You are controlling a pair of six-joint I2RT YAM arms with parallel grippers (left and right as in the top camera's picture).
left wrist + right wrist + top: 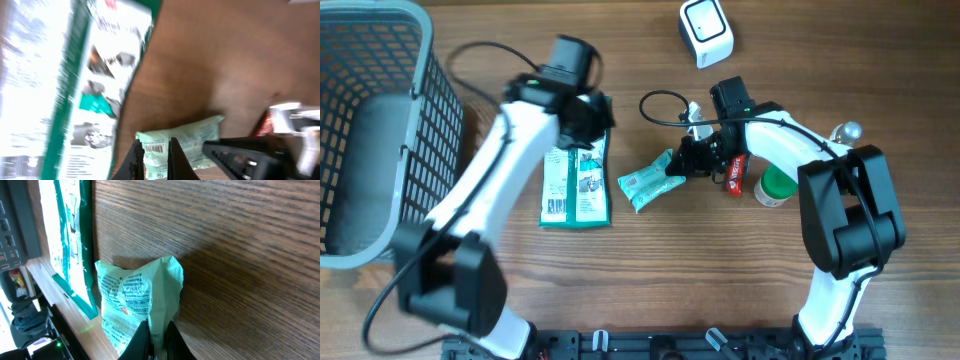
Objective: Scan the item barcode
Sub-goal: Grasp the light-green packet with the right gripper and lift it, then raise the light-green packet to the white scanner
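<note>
The small pale-green packet (648, 183) lies near the middle of the worktop (670, 290), just beside a large flat green package (575, 185) on its left; the right claw (682, 165) is clamped on the packet's right-hand end, its fingers pressed together on the crimped edge, as the right wrist view shows plainly. The packet's long axis runs from that pinched end down and away to the left, towards the near edge, so nearly all of it sticks out beyond the claw on the left arm's side. The left claw (152, 157) hangs over the far end of the big package with its fingers together and nothing that I can see between them; it is close to the packet but does not touch it.

The white scanner (706, 32) sits by the far edge, almost straight beyond the right claw and well apart from it. A barcode (155, 148) shows on the packet's upper face, towards the free end. To my eye the right arm is the one placed for the job; the packet must lift clear and travel towards the far edge, and the free end will probably need turning so the barcode meets the scanner.
</note>
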